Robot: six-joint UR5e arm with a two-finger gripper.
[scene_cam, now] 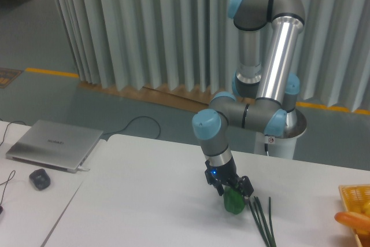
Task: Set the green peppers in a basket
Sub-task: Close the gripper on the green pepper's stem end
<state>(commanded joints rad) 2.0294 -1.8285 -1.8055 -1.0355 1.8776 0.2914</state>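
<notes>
Clamping the green pepper [233, 201] upright, stem end hidden, is the gripper [230, 190].

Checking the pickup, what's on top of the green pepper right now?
The black claw sits over the glossy dark-green bell pepper, covering its top and stem; only the lower body shows.

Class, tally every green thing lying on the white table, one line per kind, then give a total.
Green pepper: 1
Scallion stalks: 4, though they overlap, so the count is approximate
Total: about 5
</notes>
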